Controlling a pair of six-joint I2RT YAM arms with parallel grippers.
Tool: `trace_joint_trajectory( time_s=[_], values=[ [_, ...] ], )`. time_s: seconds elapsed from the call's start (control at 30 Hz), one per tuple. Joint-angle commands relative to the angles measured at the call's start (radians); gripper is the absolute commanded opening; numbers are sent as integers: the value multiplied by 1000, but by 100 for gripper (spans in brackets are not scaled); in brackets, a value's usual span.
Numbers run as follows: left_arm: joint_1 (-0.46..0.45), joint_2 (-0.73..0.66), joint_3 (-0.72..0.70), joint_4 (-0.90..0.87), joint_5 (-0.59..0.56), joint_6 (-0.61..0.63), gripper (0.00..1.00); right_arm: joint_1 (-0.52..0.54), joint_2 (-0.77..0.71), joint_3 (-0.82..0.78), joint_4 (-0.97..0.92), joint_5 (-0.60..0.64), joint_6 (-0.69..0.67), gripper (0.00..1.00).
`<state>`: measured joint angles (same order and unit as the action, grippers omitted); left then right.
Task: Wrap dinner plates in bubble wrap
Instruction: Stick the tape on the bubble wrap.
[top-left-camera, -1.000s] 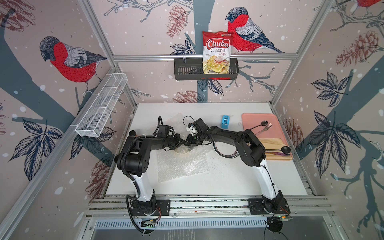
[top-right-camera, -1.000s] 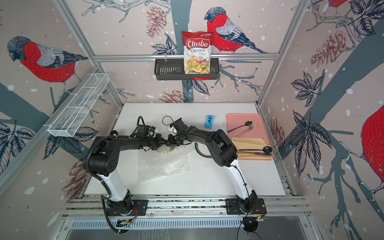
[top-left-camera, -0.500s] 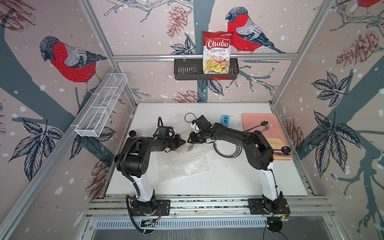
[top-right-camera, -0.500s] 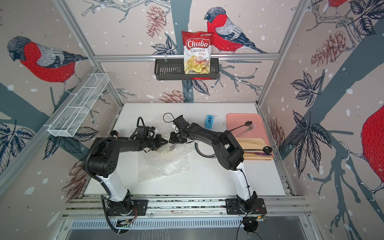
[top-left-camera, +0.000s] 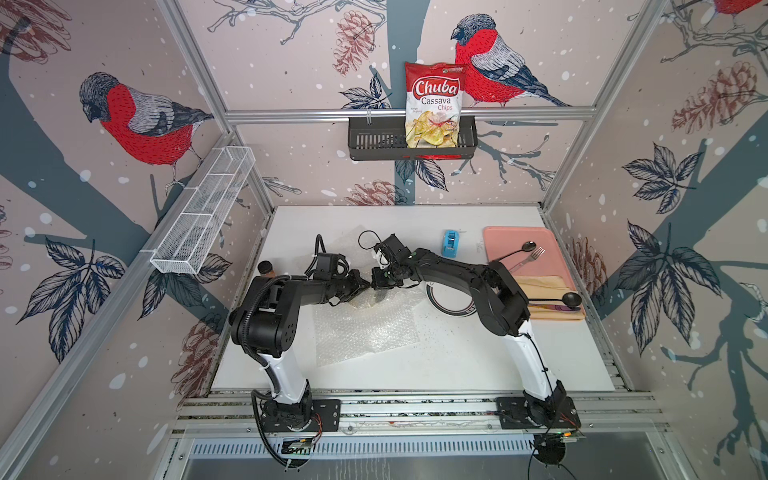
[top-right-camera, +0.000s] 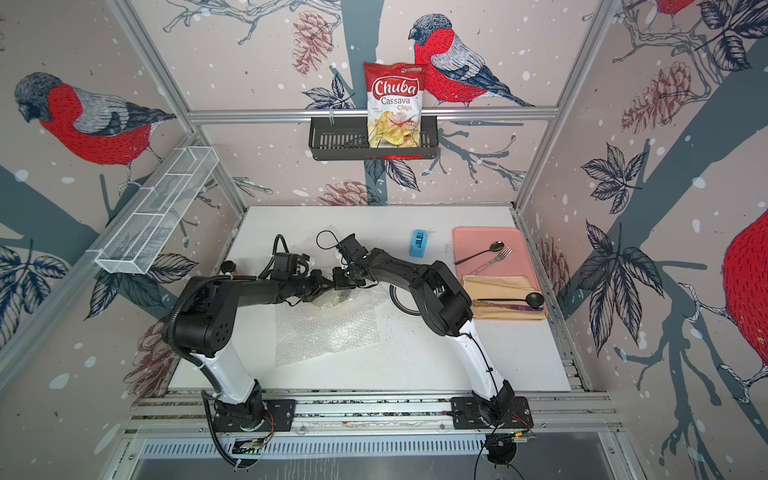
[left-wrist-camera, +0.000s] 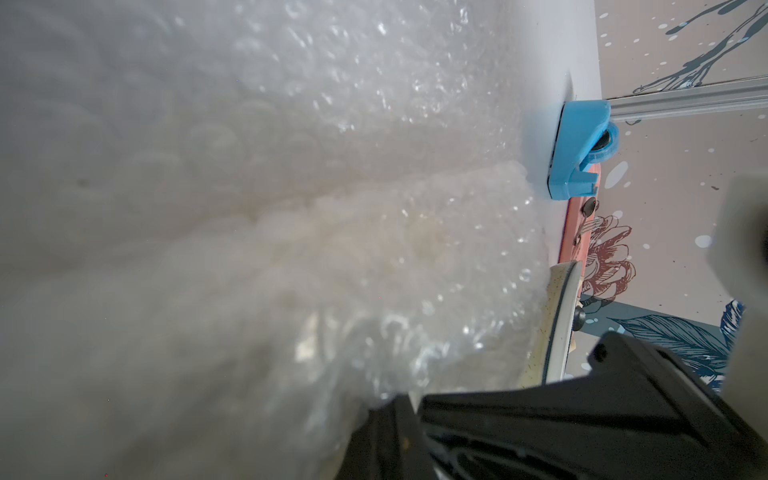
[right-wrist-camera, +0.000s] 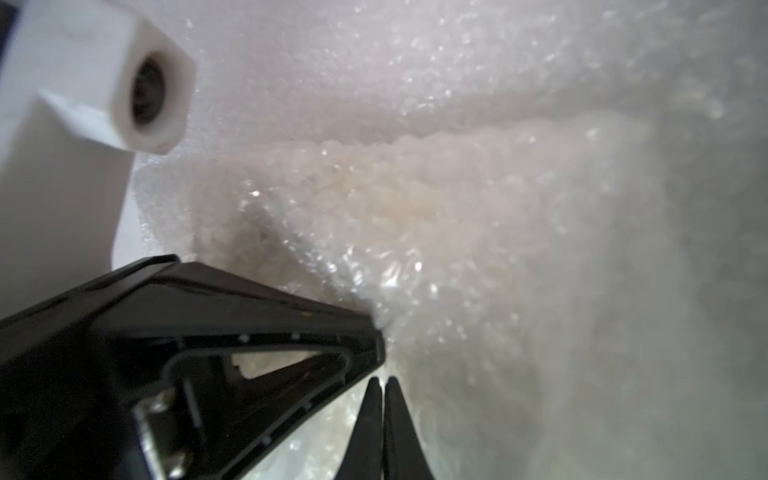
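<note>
Early going, I judge: 1 covered plate (top-left-camera: 366, 300) shows cream through the bubble wrap (top-left-camera: 365, 336) near 9 o'clock on the table (top-left-camera: 457, 361), only partly folded in. The left gripper (top-left-camera: 364, 287) has its jaws pinched on the crinkly, bubbled film. The right gripper (right-wrist-camera: 381, 384) has its jaws together at the same bunched fold, though I can't tell if film sits between them. At their 3 o'clock lies 1 bare plate (top-left-camera: 446, 305), round and dark-rimmed, not yet wrapped.
</note>
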<state>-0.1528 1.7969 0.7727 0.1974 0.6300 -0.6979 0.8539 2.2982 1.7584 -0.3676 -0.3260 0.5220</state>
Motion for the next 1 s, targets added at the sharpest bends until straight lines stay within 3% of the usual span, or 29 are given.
trace_joint_trajectory(
  time_s=[0.0,0.43,0.7,0.97],
  values=[
    [-1,8,-13,-183,-98,7,0,0,8,-14,-8,6,-8,6],
    [-1,4,-8,-194,-95,16,0,50,-147,-218,-15,17,-43,4],
    [-1,-2,-13,-195,-90,18,0,54,-192,-284,-60,114,-33,3],
    [-1,-2,-9,-198,-87,19,0,49,-255,-293,-60,93,-34,3]
  ],
)
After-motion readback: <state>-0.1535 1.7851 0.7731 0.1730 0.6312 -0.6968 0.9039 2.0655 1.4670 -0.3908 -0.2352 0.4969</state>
